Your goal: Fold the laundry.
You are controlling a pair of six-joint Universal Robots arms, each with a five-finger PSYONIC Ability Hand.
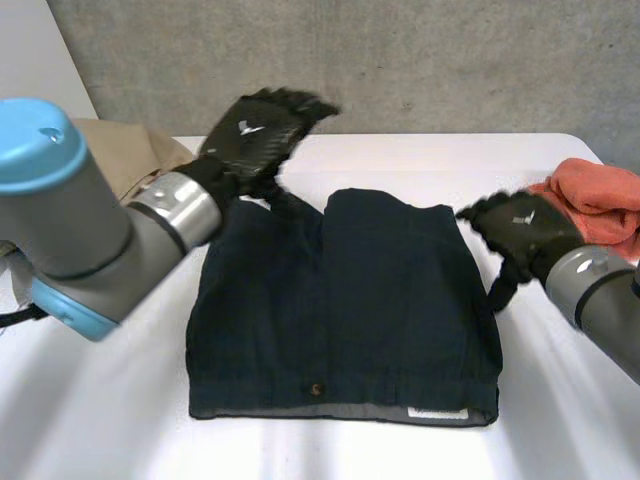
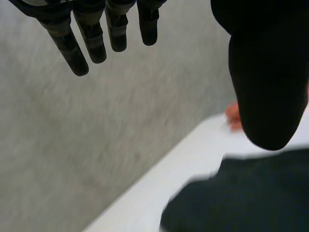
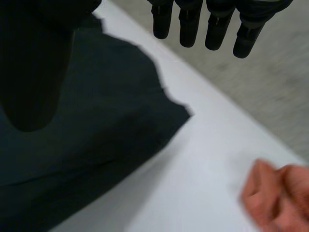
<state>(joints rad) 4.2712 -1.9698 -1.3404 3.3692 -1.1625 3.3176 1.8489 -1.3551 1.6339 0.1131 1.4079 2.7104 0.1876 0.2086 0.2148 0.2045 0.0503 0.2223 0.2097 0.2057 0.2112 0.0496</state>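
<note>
While both arms reach in over the white table (image 1: 100, 400), a dark navy pair of shorts (image 1: 340, 310) lies flat in the middle of it, between the two hands. Its waistband runs along the edge nearest the robot, with a small round button (image 1: 317, 389) and a white label (image 1: 438, 412) showing there. The leg ends point toward the grey concrete wall (image 1: 400, 60).

At the far left corner of the shorts is the black left hand (image 1: 255, 135). Its own wrist camera shows the fingers (image 2: 91, 38) straight and spread apart from the thumb, with nothing between them, and the dark fabric (image 2: 241, 193) lying below the thumb.

At the far right corner of the shorts is the black right hand (image 1: 520, 230), close by the fabric's edge. From its wrist the fingers (image 3: 217, 24) also look straight and empty, with the thumb held well off to the side above the cloth (image 3: 87, 135). I cannot tell whether the hand touches it.

Beside the right hand, a crumpled orange-red cloth (image 1: 600, 195) sits on the table, apart from the shorts. A beige garment (image 1: 125, 155) lies bunched at the far left, partly behind the left arm.
</note>
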